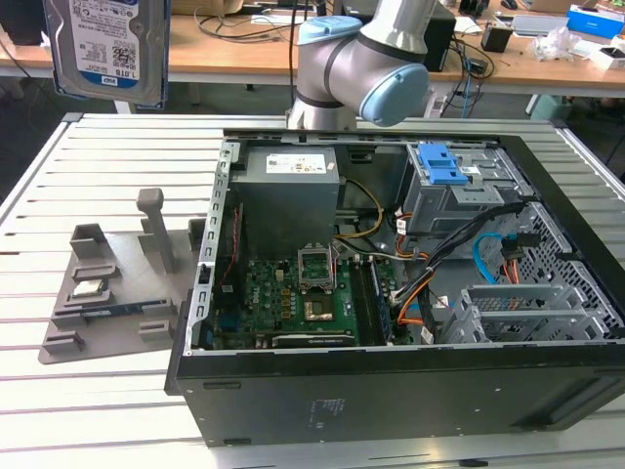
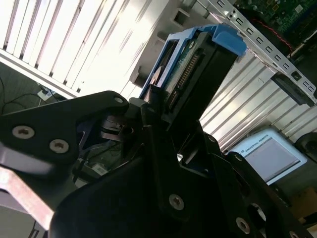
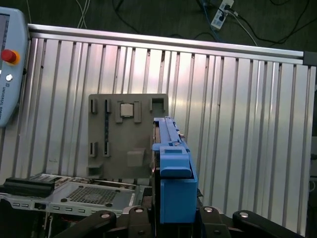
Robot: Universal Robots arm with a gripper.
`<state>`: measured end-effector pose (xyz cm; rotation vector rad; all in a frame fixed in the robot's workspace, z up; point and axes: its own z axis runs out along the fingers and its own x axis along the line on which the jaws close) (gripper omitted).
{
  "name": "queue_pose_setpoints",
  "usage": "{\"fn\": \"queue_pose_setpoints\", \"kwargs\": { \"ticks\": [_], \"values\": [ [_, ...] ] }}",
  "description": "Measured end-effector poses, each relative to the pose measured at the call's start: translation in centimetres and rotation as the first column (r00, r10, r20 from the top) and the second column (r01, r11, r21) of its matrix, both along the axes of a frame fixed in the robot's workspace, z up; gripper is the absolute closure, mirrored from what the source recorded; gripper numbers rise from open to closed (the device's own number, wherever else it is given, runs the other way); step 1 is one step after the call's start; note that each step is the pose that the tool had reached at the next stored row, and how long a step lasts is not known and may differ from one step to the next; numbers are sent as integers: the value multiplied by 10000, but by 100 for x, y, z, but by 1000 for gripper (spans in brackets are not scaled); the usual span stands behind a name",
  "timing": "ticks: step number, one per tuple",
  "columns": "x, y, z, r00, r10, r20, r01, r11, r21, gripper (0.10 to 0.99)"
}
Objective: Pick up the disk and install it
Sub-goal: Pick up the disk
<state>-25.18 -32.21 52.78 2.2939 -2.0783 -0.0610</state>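
Note:
The disk (image 1: 107, 47), a silver hard drive with a white-and-blue label and a blue bracket, hangs high at the exterior view's left, above the slatted table and clear of the case. In the first wrist view the disk (image 3: 172, 163) stands edge-on over the table beside the grey fixture. My gripper (image 2: 171, 116) is shut on the disk (image 2: 198, 59), its black fingers (image 2: 154, 124) clamped against its sides. In the first wrist view the gripper (image 3: 173, 218) grips the disk's near end.
The open computer case (image 1: 391, 391) lies on the table, with a motherboard (image 1: 293, 293), cables and a grey drive cage with a blue latch plate (image 1: 441, 166). A grey fixture (image 1: 107, 293) holding a small chip (image 1: 90, 287) sits left of the case. A teach pendant (image 3: 10, 64) lies at the table edge.

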Motion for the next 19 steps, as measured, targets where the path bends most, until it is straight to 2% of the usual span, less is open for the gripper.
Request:
{"fn": "queue_pose_setpoints", "kwargs": {
  "ticks": [3,7,10,15,19],
  "values": [
    [11,0,-56,10000,1,2,-1,10000,1,718],
    [41,0,-189,10000,1,1,-1,10000,1,718],
    [56,0,-255,10000,0,1,0,10000,1,718],
    [146,0,-270,10000,0,0,0,10000,-1,718],
    [290,0,-270,10000,0,1,0,10000,0,718]
  ]
}}
